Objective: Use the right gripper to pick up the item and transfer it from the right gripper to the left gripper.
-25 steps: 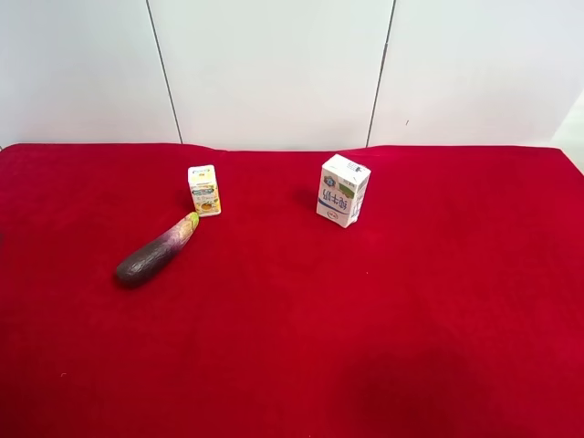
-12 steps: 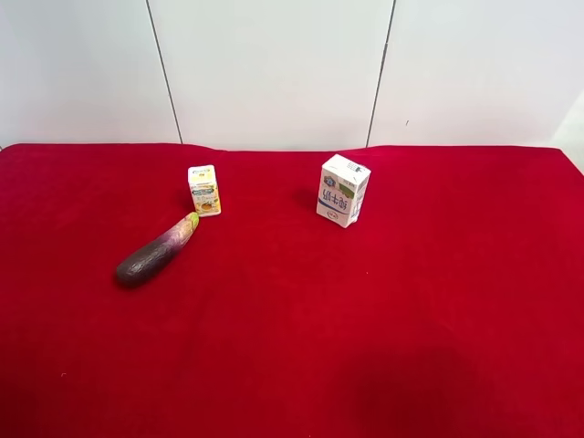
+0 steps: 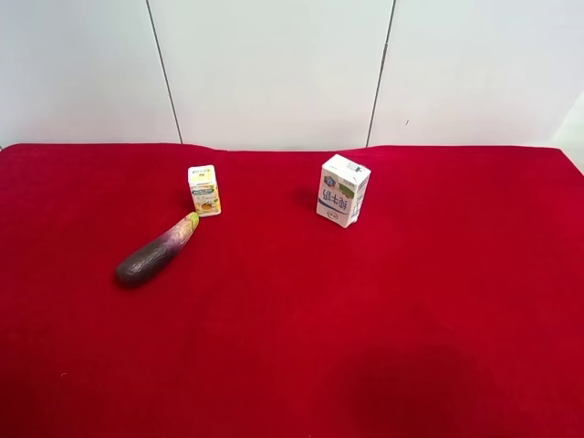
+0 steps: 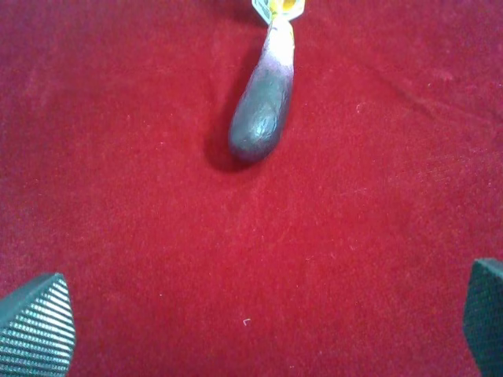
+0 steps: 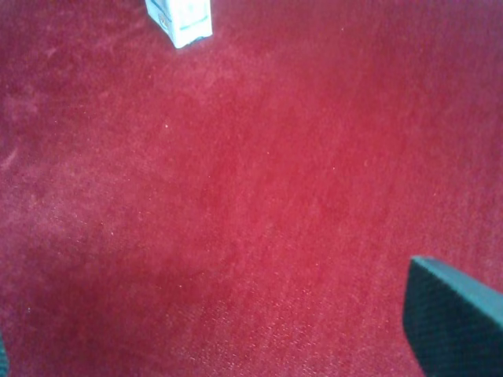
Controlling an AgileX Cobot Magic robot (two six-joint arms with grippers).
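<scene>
A big red cloth table (image 3: 383,347) fills the exterior high view. A white milk carton (image 3: 343,190) with blue writing too small to read stands in the upper middle. The long dark purple eggplant (image 3: 156,250) lies left of centre, its pale stem tip just beside a small yellow-white carton (image 3: 204,190).

No arm shows there. The left gripper (image 4: 259,330) hangs over the cloth, fingers (image 4: 35,330) spread wide and holding nothing. The right gripper (image 5: 236,345) is spread wide and empty too.
</scene>
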